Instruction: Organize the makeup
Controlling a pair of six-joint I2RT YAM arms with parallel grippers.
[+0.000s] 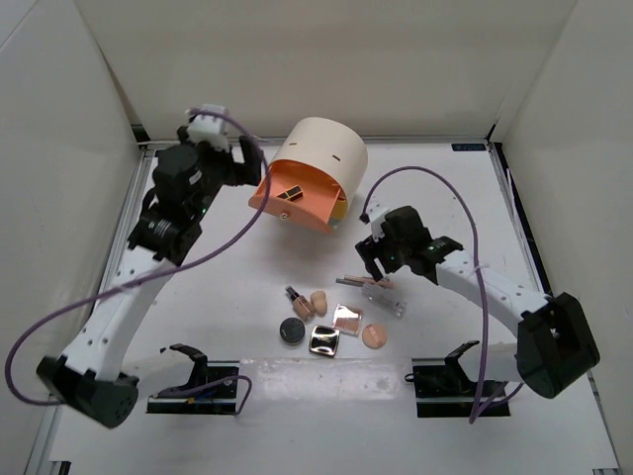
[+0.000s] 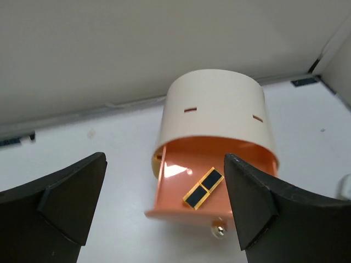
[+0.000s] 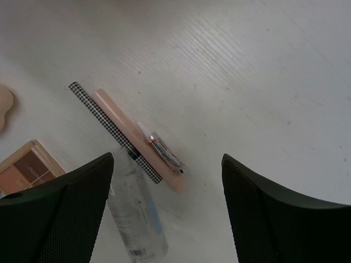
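Note:
The makeup lies in a cluster at the table's front middle: a black round compact [image 1: 291, 331], a shiny square compact [image 1: 324, 341], a brown-toned palette [image 1: 347, 318], a peach puff [image 1: 374, 335], a beige sponge, a dark-capped foundation bottle, slim pencils [image 1: 361, 283] and a clear case [image 1: 391, 301]. My right gripper [image 1: 374, 265] hangs open just above the pencils [image 3: 137, 139] and the clear case [image 3: 137, 213], touching nothing. My left gripper [image 1: 254, 163] is open and empty at the back, facing the open orange drawer [image 2: 181, 197], which holds a gold-edged black lipstick tube.
The large cream cylinder [image 1: 324, 156] lies at the back middle with its orange drawer [image 1: 297, 203] pulled out toward the front. White walls enclose the table on the left, back and right. Two black arm mounts [image 1: 193, 381] sit at the near edge.

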